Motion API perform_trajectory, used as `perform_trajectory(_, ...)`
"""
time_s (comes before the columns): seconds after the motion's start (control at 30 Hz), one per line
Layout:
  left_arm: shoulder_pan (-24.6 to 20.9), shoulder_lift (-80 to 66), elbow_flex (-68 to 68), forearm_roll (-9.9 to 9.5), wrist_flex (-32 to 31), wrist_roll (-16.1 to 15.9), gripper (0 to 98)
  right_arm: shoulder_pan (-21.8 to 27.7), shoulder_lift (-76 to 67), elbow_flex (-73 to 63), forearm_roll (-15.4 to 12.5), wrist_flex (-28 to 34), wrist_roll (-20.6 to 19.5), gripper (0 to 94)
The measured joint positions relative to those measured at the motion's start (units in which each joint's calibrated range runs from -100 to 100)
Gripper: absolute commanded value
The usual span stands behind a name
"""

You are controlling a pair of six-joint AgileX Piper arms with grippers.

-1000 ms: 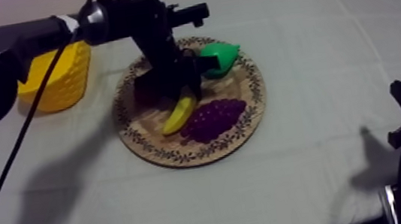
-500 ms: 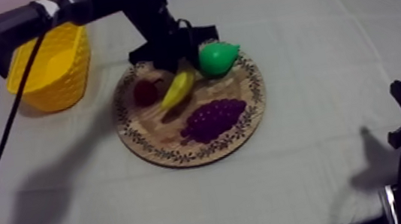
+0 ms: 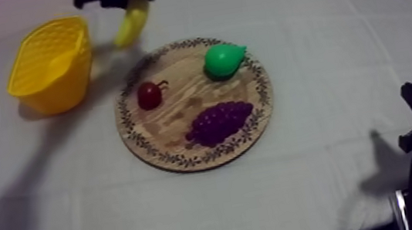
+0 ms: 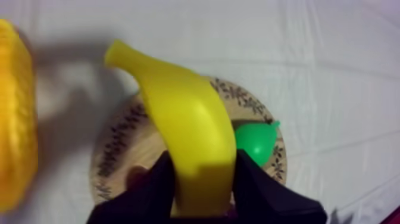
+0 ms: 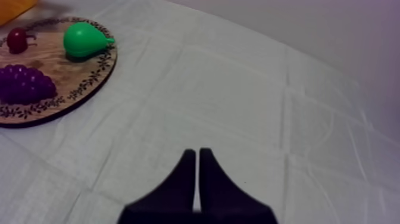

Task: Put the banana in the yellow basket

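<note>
Your left hand [image 4: 202,182] is clamped on one end of the banana [image 4: 178,113], held aloft between wooden board [image 3: 185,161] and yellow basket [image 3: 54,69], so carry it over the basket's middle and lower it before letting go.

Table [image 3: 329,184], one, covered edge to edge by a grey-white cloth [image 3: 322,37] crossed by faint fold creases. Directly on the cloth, two items. Item one: a round wooden board [image 3: 181,108] with a dark leaf-patterned rim, lying flat near the middle of the table. Item two: a yellow basket [image 3: 57,88] with woven-textured walls, standing upright at the far left, near the board but not touching it, with a strip of cloth showing between them.
</note>
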Motion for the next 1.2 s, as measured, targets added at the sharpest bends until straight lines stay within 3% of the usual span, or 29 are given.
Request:
perform_trajectory(0.2,-5.7,-5.4,2.6,-1.34,-0.1,-2.1,35.6,0.0,0.0,0.0,0.1,0.0,0.0,0.2)
perform_trajectory(0.63,-16.4,-5.2,11.2,-2.24,-4.1,-6.2,35.8,0.0,0.0,0.0,0.0,0.0,0.0,0.2)
perform_trajectory(1.2,-17.5,-2.1,18.9,-2.52,-10.5,-6.9,36.1,0.0,0.0,0.0,0.0,0.0,0.0,0.2)
